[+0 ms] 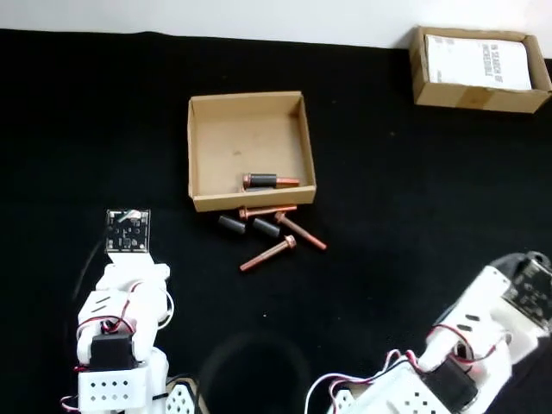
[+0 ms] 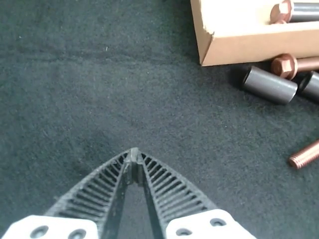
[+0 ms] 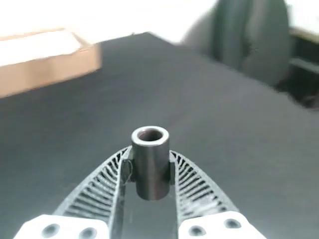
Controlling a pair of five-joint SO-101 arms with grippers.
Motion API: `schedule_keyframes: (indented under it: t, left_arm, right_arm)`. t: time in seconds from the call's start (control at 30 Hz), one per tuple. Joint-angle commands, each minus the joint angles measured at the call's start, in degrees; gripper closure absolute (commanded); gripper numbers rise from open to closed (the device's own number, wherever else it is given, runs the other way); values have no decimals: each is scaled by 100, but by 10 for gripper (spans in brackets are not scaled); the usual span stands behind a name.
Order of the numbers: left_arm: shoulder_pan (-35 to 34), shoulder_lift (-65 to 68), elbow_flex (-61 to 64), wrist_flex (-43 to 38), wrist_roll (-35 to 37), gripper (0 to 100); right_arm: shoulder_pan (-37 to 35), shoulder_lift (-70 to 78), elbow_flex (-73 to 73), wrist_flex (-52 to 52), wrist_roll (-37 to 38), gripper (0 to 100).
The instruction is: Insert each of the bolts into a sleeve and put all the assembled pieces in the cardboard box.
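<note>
The open cardboard box (image 1: 200, 147) sits mid-table with two bolt-in-sleeve pieces (image 1: 269, 181) inside, also visible in the left wrist view (image 2: 294, 11). In front of it lie three copper bolts (image 1: 267, 210) (image 1: 300, 231) (image 1: 267, 254) and two dark sleeves (image 1: 231, 226) (image 1: 266, 228). My left gripper (image 2: 133, 158) is shut and empty just above the black mat, short of the box corner (image 2: 234, 42) and a sleeve (image 2: 269, 84). My right gripper (image 3: 149, 155) is shut on a dark sleeve (image 3: 149, 172), held upright with its bore showing, away from the pile at the table's right.
A second cardboard box (image 1: 423, 82) with a printed sheet stands at the far right corner and appears in the right wrist view (image 3: 45, 62). The left arm (image 1: 121, 310) is at lower left, the right arm (image 1: 483, 319) at lower right. Black mat covers the table.
</note>
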Motion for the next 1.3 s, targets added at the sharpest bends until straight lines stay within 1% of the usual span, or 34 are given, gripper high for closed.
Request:
schedule_keyframes:
  t: [0.0,0.1,0.17,0.23,0.3,0.37,0.47,0.53,0.63,0.7,0.77,0.87,0.97,1.07,1.2,1.27]
  left_arm:
    - [251,-31,-382,273,-26,990]
    - [637,-31,-954,738,-26,990]
    - [813,-22,-1288,905,-26,990]
    - [919,101,-1560,949,-26,990]
    - [945,549,-1886,949,-26,990]
    - [945,1332,-2369,941,-18,990]
    - [989,2958,-3486,985,9,990]
    - [1305,4145,-4321,1275,9,990]
    - [2237,5736,-5552,2233,-9,990]
    - [2949,6651,-6211,2708,-26,990]
    - [3503,7451,-6721,2892,-26,990]
    - [3943,8558,-7327,2884,-35,990]
    - [4110,9596,-8004,2804,-35,990]
    - [4110,10615,-8734,2804,-35,978]
    - [3952,11943,-9692,2857,-35,877]
    - [3908,12470,-10132,2857,-35,855]
  right_arm:
    - [514,-180,541,-927,44,991]
    - [857,-207,1200,-1771,44,991]
    - [1068,-198,1622,-2422,44,991]
    - [1253,-180,1727,-2589,44,991]
    - [1332,-180,1710,-2615,44,991]
    - [1349,-180,1710,-2589,44,991]
    - [1358,-180,1710,-2580,44,991]
    - [1358,-180,1710,-2580,44,991]
    - [1367,-180,1710,-2580,44,991]
    - [1429,-180,1701,-2580,44,991]
    - [1481,-180,1701,-2580,44,991]
    - [1604,-180,1701,-2580,44,991]
    - [1675,-180,1701,-2580,44,991]
    - [1684,-171,1701,-2580,44,991]
    - [1675,-171,1701,-2580,44,991]
    - [1675,-171,1701,-2571,44,991]
